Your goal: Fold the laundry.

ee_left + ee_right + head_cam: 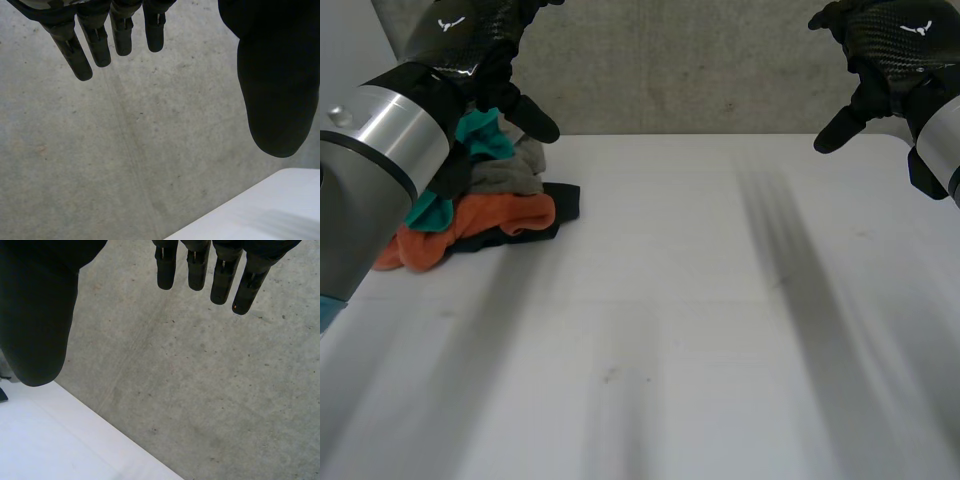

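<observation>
Bearing laundry (pixel 490 212), the table (pixel 700 330) stands on a concrete floor (pixel 680 70); left robot hand (pixel 480 45) and right robot hand (pixel 885 45) hang released.

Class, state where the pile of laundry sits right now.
In the head view the laundry pile sits far left on the white table, by the far edge, partly behind the left hand.

The white table (pixel 720 330) carries one heap of laundry (pixel 490 200) near its far left corner: an orange cloth (pixel 500 213) and a black cloth (pixel 566 200) lie on the tabletop, with a grey cloth (pixel 516 176) and a teal cloth (pixel 485 136) piled on top
</observation>
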Robot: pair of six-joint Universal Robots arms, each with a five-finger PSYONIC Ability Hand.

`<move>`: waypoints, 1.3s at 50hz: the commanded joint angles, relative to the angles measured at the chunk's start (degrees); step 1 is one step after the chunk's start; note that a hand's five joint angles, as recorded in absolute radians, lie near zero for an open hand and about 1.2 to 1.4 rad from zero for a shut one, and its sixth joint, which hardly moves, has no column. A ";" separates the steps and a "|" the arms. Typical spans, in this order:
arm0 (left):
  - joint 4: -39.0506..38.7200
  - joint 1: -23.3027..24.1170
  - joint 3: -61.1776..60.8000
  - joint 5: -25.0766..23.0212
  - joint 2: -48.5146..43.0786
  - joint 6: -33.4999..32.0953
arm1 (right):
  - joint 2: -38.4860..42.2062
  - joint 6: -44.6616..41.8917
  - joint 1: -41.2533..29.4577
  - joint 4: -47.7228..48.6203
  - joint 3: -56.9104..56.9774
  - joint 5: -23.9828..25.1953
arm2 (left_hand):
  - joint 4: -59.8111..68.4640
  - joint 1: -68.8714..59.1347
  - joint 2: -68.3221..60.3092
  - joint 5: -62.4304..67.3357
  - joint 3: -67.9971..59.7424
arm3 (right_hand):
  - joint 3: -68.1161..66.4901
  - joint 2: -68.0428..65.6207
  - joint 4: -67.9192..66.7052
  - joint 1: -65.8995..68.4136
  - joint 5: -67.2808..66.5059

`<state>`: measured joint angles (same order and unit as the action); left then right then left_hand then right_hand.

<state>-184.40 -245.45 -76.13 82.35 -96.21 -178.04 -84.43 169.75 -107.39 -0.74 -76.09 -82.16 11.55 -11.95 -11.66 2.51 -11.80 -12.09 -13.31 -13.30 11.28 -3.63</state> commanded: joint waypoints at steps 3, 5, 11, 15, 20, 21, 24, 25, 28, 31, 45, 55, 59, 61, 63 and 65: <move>-5.34 -6.51 -0.16 0.71 -6.42 -13.53 | 0.06 -0.03 -0.01 -0.05 -0.37 0.16 | -1.55 1.95 1.66 -2.51 1.80 | 2.09 3.31 3.30 -1.28 3.63; -6.93 -7.75 -0.07 1.15 -8.63 -16.54 | -0.03 -0.04 -0.01 -0.05 -0.55 0.16 | -1.55 1.95 1.66 -2.51 1.80 | 2.09 3.31 3.30 -1.28 3.63; -14.12 -15.12 2.82 5.71 -19.42 -26.11 | 0.06 -0.04 -0.01 -0.13 -1.17 0.33 | -1.55 1.95 1.66 -2.51 1.80 | 2.09 3.31 3.30 -1.28 3.63; -16.51 -20.05 6.95 7.21 -26.82 -32.27 | 0.15 -0.04 -0.01 -0.05 -1.60 0.42 | -1.55 1.95 1.66 -2.51 1.80 | 2.09 3.31 3.30 -1.28 3.63; -16.87 -22.70 13.19 7.57 -34.47 -40.88 | 0.32 -0.04 -0.10 -0.13 -1.69 0.42 | -1.55 1.95 1.66 -2.51 1.80 | 2.09 3.31 3.30 -1.28 3.63; -16.87 -23.05 15.55 7.83 -37.26 -43.77 | 0.67 -0.04 -0.10 -0.13 -1.78 0.42 | -1.55 1.95 1.66 -2.51 1.80 | 2.09 3.31 3.30 -1.28 3.63; -16.78 -23.23 18.12 8.53 -40.27 -46.51 | 1.55 -0.04 -0.19 -0.13 -1.69 0.42 | 1.01 -0.60 -0.89 0.05 -0.76 | 2.09 3.31 3.30 -1.28 3.63; -16.69 -23.31 19.17 8.97 -41.58 -47.74 | 1.64 -0.04 -0.19 -0.13 -1.78 0.42 | 9.18 -8.78 -9.07 8.22 -8.93 | 2.09 3.31 3.30 -1.28 3.63; -16.69 -23.23 19.44 9.23 -42.12 -47.93 | 1.90 -0.04 -0.19 -0.22 -1.78 0.42 | 41.93 -41.52 -41.81 40.97 -41.68 | 2.09 3.31 3.30 -1.28 3.63; -16.95 -21.91 19.09 9.59 -41.51 -47.66 | 2.08 -0.12 -0.19 -0.05 -1.96 0.42 | 68.45 -68.05 -68.34 67.49 -68.20 | 2.09 3.31 3.30 -1.28 3.63; -18.98 -6.02 5.47 12.93 -15.16 -28.60 | 2.08 -3.20 -0.10 -0.13 -1.69 0.16 | 68.45 -68.05 -68.34 67.49 -68.20 | 2.09 3.31 3.30 -1.28 3.63; -12.05 13.15 -3.41 8.80 -11.71 -11.30 | 1.91 -3.64 0.69 -0.05 -0.99 -0.02 | 68.45 -68.05 -68.34 67.49 -68.20 | 2.09 3.31 3.30 -1.28 3.63; -7.73 15.36 -3.68 4.15 -13.99 -1.80 | 1.99 -3.64 0.69 -0.05 -0.82 0.07 | 46.40 -46.00 -46.29 45.44 -46.15 | 2.09 3.31 3.30 -1.28 3.63; -5.45 15.44 -2.45 2.73 -17.51 1.98 | 2.08 -3.64 0.69 -0.13 -0.81 0.15 | -1.55 1.95 1.66 -2.51 1.80 | 2.09 3.31 3.30 -1.28 3.63; -4.13 15.44 -1.74 2.38 -19.09 3.31 | 2.34 -3.64 0.52 -0.13 -0.90 0.42 | 2.67 -2.26 -2.55 1.70 -2.42 | 2.09 3.31 3.30 -1.28 3.63; -2.11 15.44 -0.25 2.56 -19.80 3.49 | 3.04 -3.73 0.34 -0.13 -0.82 0.42 | -1.55 1.95 1.66 -2.51 1.80 | 2.09 3.31 3.30 -1.28 3.63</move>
<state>-191.56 -229.72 -79.43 86.67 -111.31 -179.30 -82.40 166.07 -106.71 -0.83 -76.94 -82.08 52.85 -48.35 -51.47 40.96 -52.63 -12.09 -13.30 -13.30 11.28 -3.63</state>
